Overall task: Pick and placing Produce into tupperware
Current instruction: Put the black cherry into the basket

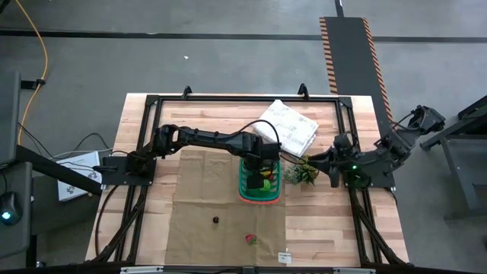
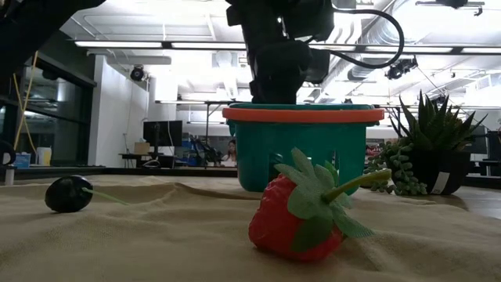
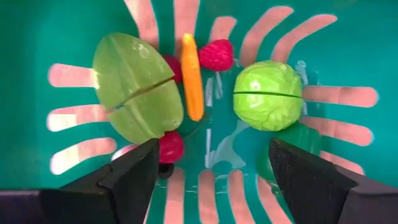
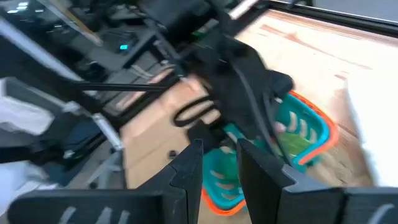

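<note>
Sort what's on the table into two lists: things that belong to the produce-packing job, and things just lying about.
Belongs to the job:
teal basket
produce inside it
strawberry on the cloth
dark berry on the cloth
left hand, open over the basket

Lying about:
white bundle
spiky potted plant
tan cloth
right hand, moving beside the basket

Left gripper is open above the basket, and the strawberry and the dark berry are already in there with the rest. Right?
Not quite. The left gripper is open above the basket, but the strawberry and the dark berry are not inside: the low view shows both lying on the tan cloth in front of it.
</note>
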